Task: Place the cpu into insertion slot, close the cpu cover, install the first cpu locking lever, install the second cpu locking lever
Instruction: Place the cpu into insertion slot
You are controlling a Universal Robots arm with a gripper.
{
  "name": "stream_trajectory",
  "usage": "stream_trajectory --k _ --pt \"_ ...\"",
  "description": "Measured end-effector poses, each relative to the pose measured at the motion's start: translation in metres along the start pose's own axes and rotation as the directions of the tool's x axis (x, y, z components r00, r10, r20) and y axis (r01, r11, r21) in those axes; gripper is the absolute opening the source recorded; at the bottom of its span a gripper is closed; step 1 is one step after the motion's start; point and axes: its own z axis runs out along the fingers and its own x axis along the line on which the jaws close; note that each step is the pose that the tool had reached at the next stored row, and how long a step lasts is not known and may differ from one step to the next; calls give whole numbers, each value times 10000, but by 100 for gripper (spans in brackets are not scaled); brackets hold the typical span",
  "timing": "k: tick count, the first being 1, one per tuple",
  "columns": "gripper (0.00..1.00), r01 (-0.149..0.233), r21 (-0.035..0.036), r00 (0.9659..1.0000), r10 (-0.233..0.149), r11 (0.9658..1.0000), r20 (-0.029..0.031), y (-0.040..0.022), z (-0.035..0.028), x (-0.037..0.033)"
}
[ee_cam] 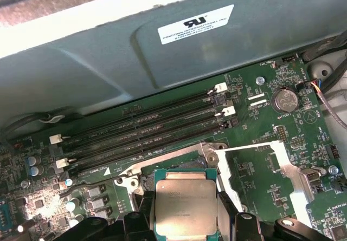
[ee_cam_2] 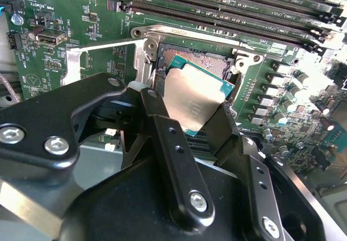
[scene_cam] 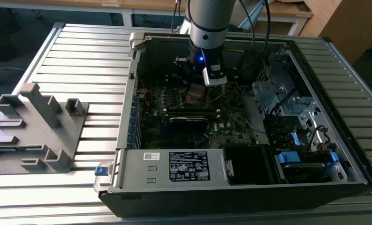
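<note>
Hung inside one open computer case (scene_cam: 236, 201) on a slatted metal table (scene_cam: 79, 47), with one grey moulded fixture (scene_cam: 32, 126) well apart toward the exterior view's left. Hemmed in by cables, drive bays and the case's smooth grey wall (ee_cam: 108, 67).

Pinched the cpu (ee_cam_2: 198, 97) by two opposite edges between the two matte black fingers (ee_cam_2: 160, 127) of the gripper (ee_cam_2: 187, 108), each finger studded with silver screws. Held that one flat square chip tilted, dull grey-brown metal on top with a teal board edge around it. Kept it directly over the insertion slot (ee_cam_2: 209, 62), a single dark square socket just beyond the fingertips. Could not tell whether the lowered corner touched the socket.

Left the cpu cover (ee_cam: 287, 168), one thin silvery frame with a window, swung open and lying just beside one finger.

Faced, further beyond the fingertips, four long narrow black memory slots (ee_cam: 146, 127) with white latches, side by side on the green circuit board (ee_cam: 260, 176). Showed one round silvery coin cell (ee_cam: 286, 99) past the open cover.
</note>
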Motion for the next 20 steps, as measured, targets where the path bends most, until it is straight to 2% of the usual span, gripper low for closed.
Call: stream_trajectory --k 6,9,11,13,16,20 --pt "54 -71 0 10000 71 10000 5 0 0 0" --pt "54 -433 -7 9991 433 9991 32 0 3 0" --pt "54 -771 -14 9970 771 9970 57 0 4 0" --pt "54 -1128 -22 9936 1128 9936 82 0 6 0" --pt "54 -1641 -37 9864 1642 9864 119 -1 7 0" --pt "54 -2344 -59 9720 2345 9721 169 -1 8 0"
